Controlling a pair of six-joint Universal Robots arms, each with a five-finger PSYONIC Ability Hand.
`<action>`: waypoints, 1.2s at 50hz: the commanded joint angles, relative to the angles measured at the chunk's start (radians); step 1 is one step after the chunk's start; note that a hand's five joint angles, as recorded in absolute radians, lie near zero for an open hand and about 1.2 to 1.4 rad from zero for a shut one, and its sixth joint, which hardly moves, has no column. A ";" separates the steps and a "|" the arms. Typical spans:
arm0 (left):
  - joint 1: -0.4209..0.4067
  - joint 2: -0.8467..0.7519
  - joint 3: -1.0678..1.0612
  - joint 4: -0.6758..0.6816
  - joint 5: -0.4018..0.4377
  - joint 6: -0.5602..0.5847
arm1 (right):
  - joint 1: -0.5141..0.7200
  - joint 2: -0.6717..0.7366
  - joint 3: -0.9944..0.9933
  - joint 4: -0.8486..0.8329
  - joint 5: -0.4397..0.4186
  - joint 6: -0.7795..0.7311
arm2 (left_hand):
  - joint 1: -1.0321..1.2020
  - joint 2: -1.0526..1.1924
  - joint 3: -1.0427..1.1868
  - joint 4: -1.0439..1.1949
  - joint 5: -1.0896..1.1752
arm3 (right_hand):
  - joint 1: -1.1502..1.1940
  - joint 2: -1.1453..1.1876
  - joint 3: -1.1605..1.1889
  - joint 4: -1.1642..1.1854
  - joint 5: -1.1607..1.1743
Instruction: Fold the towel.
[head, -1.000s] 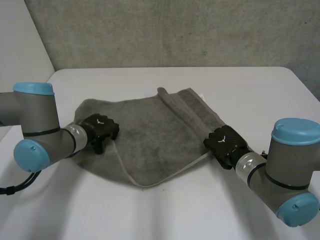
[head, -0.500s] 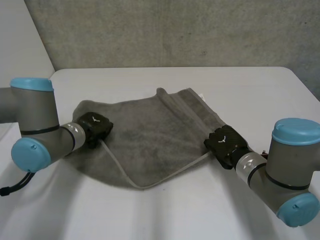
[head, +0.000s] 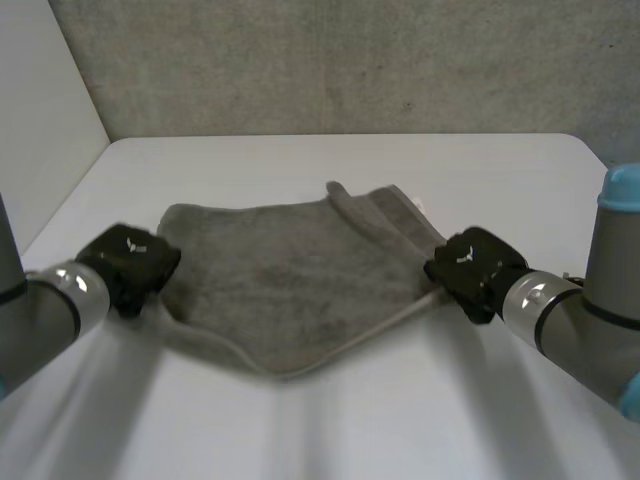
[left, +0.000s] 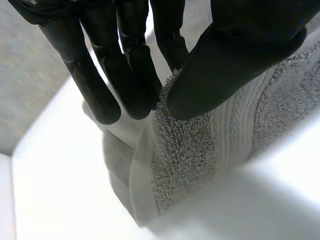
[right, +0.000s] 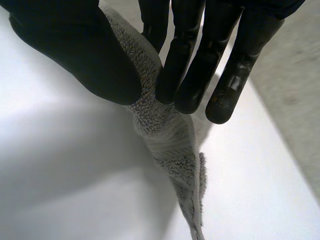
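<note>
A grey towel (head: 290, 280) lies rumpled across the middle of the white table (head: 480, 170), sagging toward the front between the two hands. My left hand (head: 130, 262) holds the towel's left end. In the left wrist view the thumb and fingers (left: 127, 75) pinch the towel's edge (left: 185, 165), and the cloth hangs down from them. My right hand (head: 475, 270) holds the towel's right end. In the right wrist view the towel (right: 167, 135) is pinched between thumb and fingers (right: 187, 70) and trails away below the hand.
A folded-over strip of the towel (head: 375, 205) runs along its far right side. A grey wall (head: 330, 60) stands behind the table. Bare table lies in front of the towel and along the far edge.
The left hand's fingers have closed on the towel's left end and drawn it out to the left. The right hand has moved slightly right and up, stretching the towel between them.
</note>
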 joint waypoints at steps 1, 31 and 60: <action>0.003 -0.019 -0.139 0.012 0.002 0.095 | 0.018 0.006 -0.031 0.296 0.009 -0.115 | 0.227 0.182 0.182 0.180 0.197 | 0.429 0.213 0.210 0.202 0.222; -0.029 -0.272 0.877 0.472 -0.164 -0.255 | 0.097 0.051 -0.519 -0.466 0.221 -0.109 | 0.227 0.182 0.182 0.180 0.197 | 0.429 0.213 0.210 0.202 0.222; 0.109 -0.188 -0.164 0.758 -0.053 -0.293 | 0.068 0.152 0.090 -0.334 -0.017 0.066 | 0.227 0.182 0.182 0.180 0.197 | 0.104 -0.112 -0.115 -0.122 -0.102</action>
